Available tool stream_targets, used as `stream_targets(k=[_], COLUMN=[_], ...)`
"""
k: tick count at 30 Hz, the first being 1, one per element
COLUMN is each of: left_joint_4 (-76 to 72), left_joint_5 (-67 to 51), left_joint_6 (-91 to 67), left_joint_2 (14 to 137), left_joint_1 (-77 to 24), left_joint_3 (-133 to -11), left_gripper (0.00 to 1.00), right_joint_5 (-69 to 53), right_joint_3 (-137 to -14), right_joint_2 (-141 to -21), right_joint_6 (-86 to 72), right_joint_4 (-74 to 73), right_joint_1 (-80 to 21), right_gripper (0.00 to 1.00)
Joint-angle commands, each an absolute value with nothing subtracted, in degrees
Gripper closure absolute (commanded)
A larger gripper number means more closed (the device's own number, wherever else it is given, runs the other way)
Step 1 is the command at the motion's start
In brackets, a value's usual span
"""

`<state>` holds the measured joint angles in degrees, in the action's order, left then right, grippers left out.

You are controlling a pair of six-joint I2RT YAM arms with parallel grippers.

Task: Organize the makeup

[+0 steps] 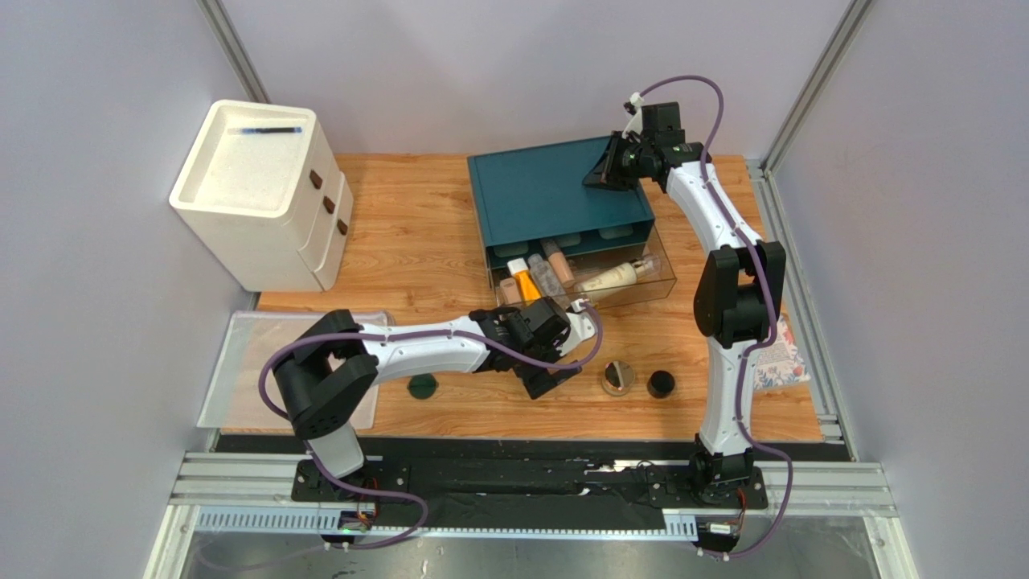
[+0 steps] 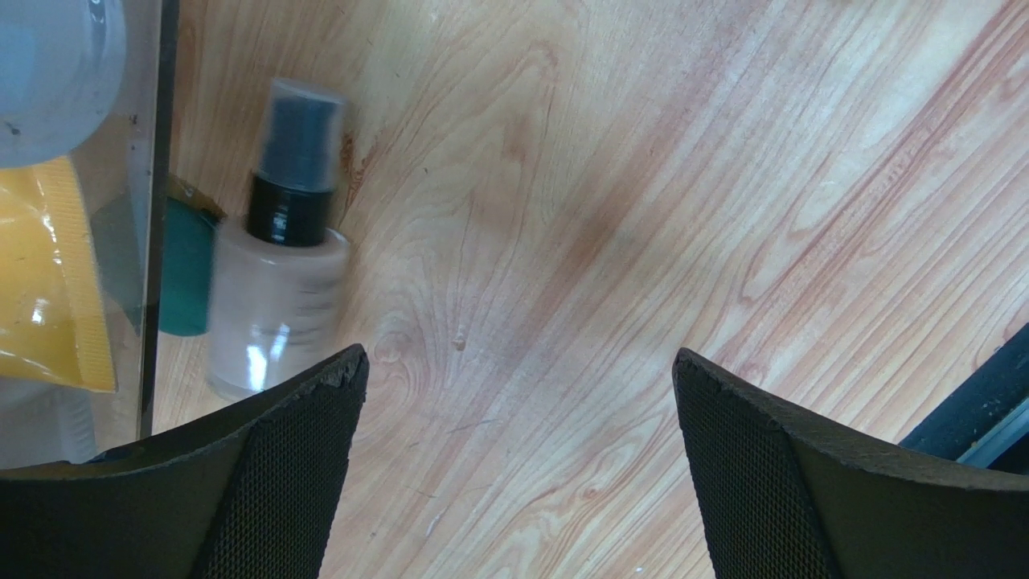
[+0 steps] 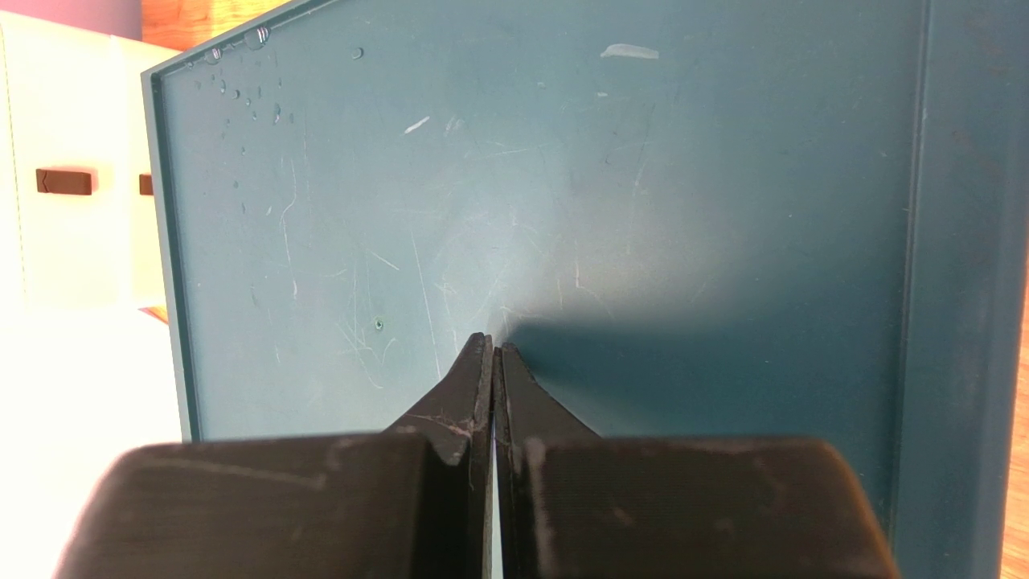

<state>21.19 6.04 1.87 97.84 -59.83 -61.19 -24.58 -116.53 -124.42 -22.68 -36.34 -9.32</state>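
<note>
Left wrist view: left gripper [image 2: 517, 362] gapes beside a blurred, perhaps beige bottle [image 2: 272, 302]; right wrist view: right gripper [image 3: 493, 348], fingers pressed together, meets teal box [image 3: 676, 169].

This is a robot laboratory cell, not a home or a shop. Plain grey partition walls [image 1: 109, 145], held by bare aluminium corner posts [image 1: 233, 48], close the light wooden bench [image 1: 411, 241] on three sides. A white-and-black left robot arm [image 1: 423, 346] and a matching right robot arm [image 1: 725, 302] are bolted to slotted aluminium rails [image 1: 242, 489] at the near edge. Loose purple cables [image 1: 721, 115] run along both arms.
</note>
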Motion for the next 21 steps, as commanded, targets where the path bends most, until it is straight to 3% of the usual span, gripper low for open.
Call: stream_targets(k=[1,11,21], left_joint_4=[18.6,18.9,16.5], left_joint_5=[8.5,6.7,6.7], left_joint_6=[1.6,1.9,-2.1], left_joint_2=[98.2,101.0,86.7], left_joint_1=[-56.3,-55.3,-56.3], left_joint_3=[-62.0,-64.0,-53.8], left_gripper=[0.00,0.00,0.00], right_joint_5=[-18.8,-18.6,-19.2], right_joint_3=[-112.5,-112.4,-113.1], right_joint_2=[-129.7,-129.6,-130.3], right_joint_6=[-19.9,-19.6,-20.0], right_joint_4=[-48.1,-48.3,-48.1], right_joint_1=[-9.0,-8.9,-8.9], right_gripper=[1.00,1.00,1.00])
